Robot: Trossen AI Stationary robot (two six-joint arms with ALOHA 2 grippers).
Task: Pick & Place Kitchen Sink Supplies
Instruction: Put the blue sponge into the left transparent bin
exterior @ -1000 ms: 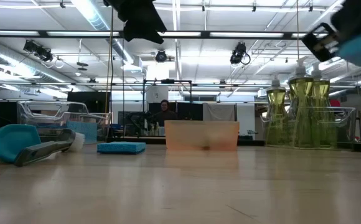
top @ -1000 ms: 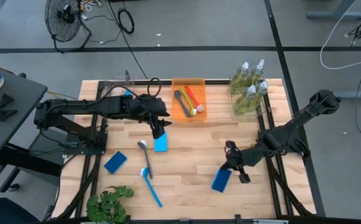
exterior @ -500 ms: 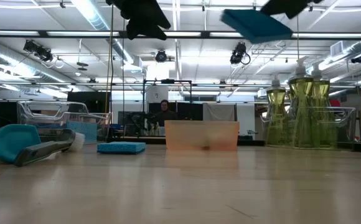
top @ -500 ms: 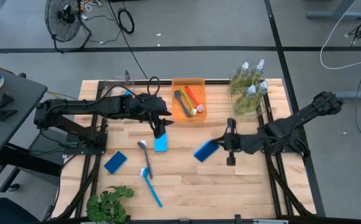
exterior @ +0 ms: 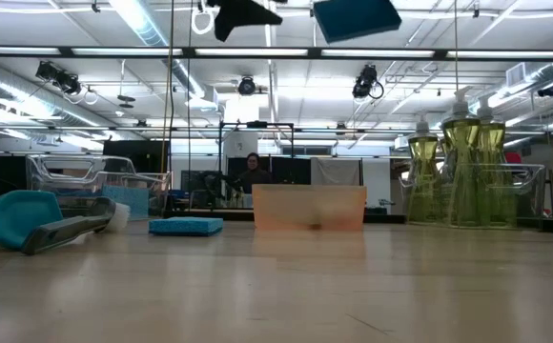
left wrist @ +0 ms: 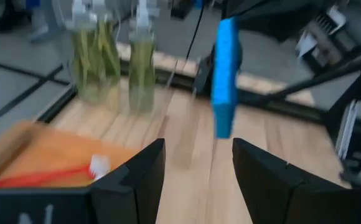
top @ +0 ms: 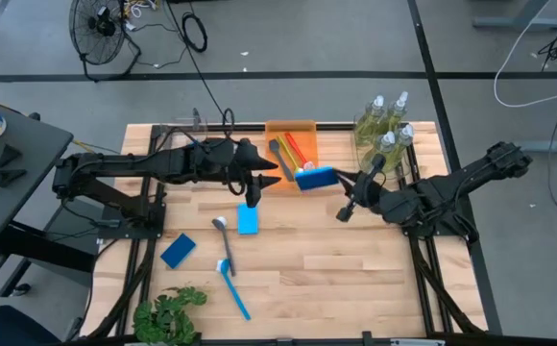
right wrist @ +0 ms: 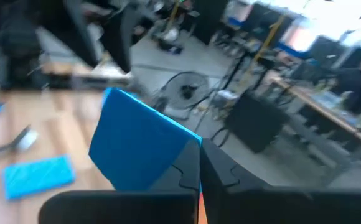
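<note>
My right gripper (top: 336,182) is shut on a blue sponge (top: 315,179), high above the table beside the near right corner of the orange tray (top: 291,125). The tray holds red and yellow-green brushes (top: 296,154) and a dark grey tool. My left gripper (top: 267,173) is open and holds nothing; it points at the sponge (left wrist: 224,81) from the table's left. A light-blue sponge (top: 248,221), a darker one (top: 178,250) and two brushes (top: 227,259) lie flat on the table. Pump bottles (top: 384,139) stand in a clear bin at the far right. My right gripper pinches the blue sponge's end nearest the arm (right wrist: 190,149) between its two fingers, on the two broad faces. The fingers come about level from the table's right. The sponge sticks out toward the table's left, turned onto its long edge and lifted clear (exterior: 358,17).
A leafy plant (top: 168,315) sits at the near left corner. A second clear bin (top: 187,125) stands at the far left. The wooden table (top: 355,288) shows bare boards at the near right. A person sits in the room beyond.
My right gripper has risen and gone from the near right of the table toward the far edge and the orange tray, its wrist tipping from downward to about level and rolling the sponge onto its edge. My left gripper has tipped up a little.
</note>
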